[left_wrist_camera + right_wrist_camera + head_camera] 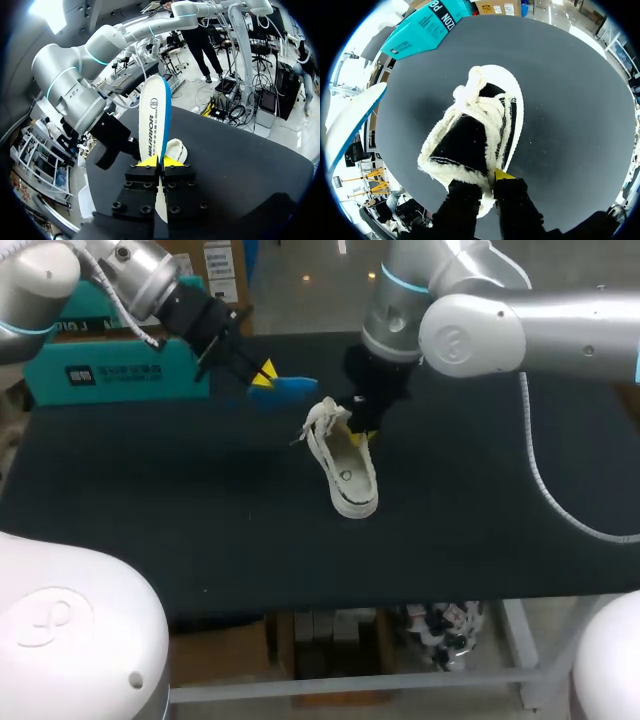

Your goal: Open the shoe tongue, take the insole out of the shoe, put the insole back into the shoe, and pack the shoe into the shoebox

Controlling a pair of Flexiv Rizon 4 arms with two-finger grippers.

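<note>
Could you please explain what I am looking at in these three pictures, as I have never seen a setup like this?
This is a robot with two arms at a black table. One picture looks down from above and behind it. The two round ones come from a camera on each wrist. Each arm ends in a two-fingered pincer with yellow tips. The left pincer is shut on a blue-and-white insole, held clear of the shoe. The right pincer grips the rim of a white shoe standing on the table. A teal shoebox sits at the table's far left.
</note>
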